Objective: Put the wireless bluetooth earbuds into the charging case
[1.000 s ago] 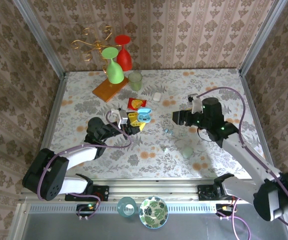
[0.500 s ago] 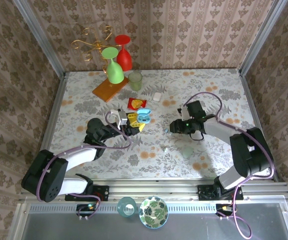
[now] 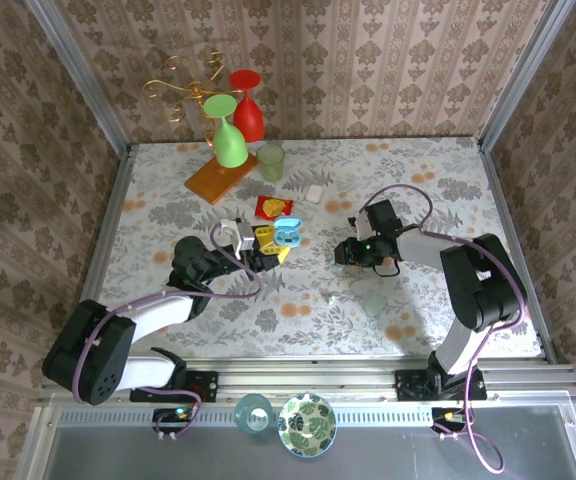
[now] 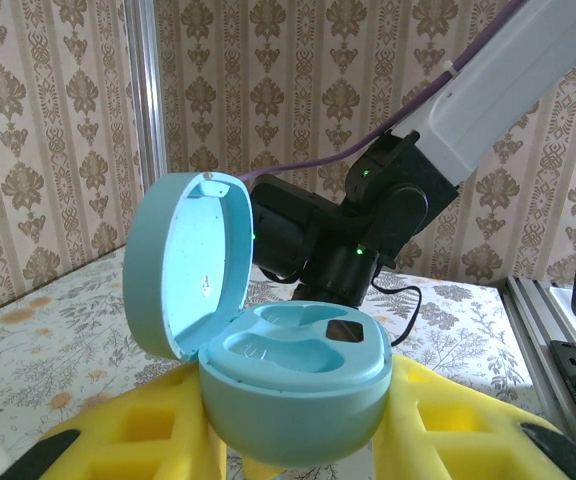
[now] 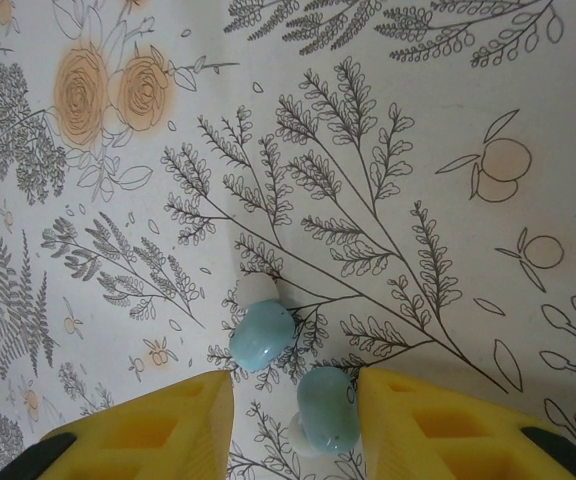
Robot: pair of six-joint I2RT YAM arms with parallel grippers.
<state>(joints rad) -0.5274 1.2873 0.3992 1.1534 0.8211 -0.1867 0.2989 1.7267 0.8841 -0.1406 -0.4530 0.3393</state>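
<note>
Wireless bluetooth earbuds (image 5: 263, 336) at parted tips of right end effector (image 5: 296, 385)

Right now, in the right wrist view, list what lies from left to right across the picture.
yellow tool finger → upper earbud → lower earbud → other yellow tool finger

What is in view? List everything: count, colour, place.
charging case: one, light blue, lid open, left of centre
earbuds: two, pale blue, on table, right of centre
wine glasses: two, green and red, far left
cup: one, pale green, beside the glasses
packet: one, red, behind the case
bowl: one, green patterned, near ledge
left end effector: one, yellow, shut on charging case
right end effector: one, yellow, open astride one earbud
</note>
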